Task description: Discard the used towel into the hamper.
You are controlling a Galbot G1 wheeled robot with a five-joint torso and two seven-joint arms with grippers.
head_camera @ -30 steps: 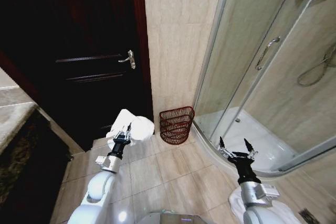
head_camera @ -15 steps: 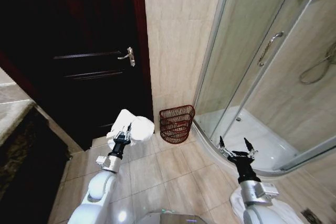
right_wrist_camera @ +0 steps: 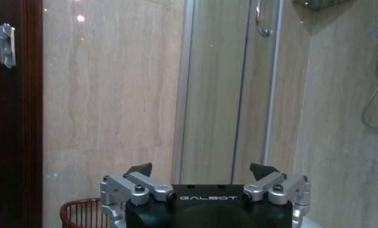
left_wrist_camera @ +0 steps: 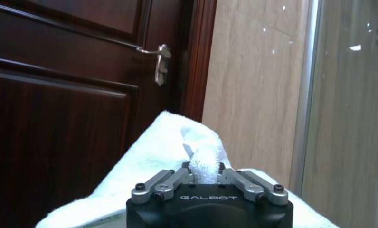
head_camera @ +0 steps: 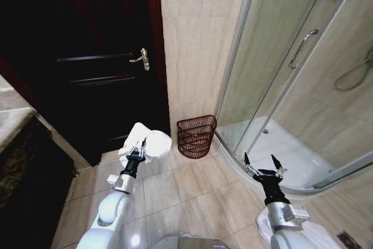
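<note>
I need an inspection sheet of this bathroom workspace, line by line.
Surface: beige tiled floor.
Job's things: white towel held up, left of the hamper; dark reddish-brown woven-slat hamper standing by the wall.
Clutter: white cloth on the floor by the right arm.
Grippers: left gripper shut on the towel; right gripper open, holding nothing, near the shower.
Cables: nothing seen.
Surroundings: dark wooden door, glass shower enclosure.

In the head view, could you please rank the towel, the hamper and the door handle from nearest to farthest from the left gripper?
1. Towel: held in the left gripper.
2. Hamper: on the floor, toward the shower.
3. Door handle: high on the dark door.
</note>
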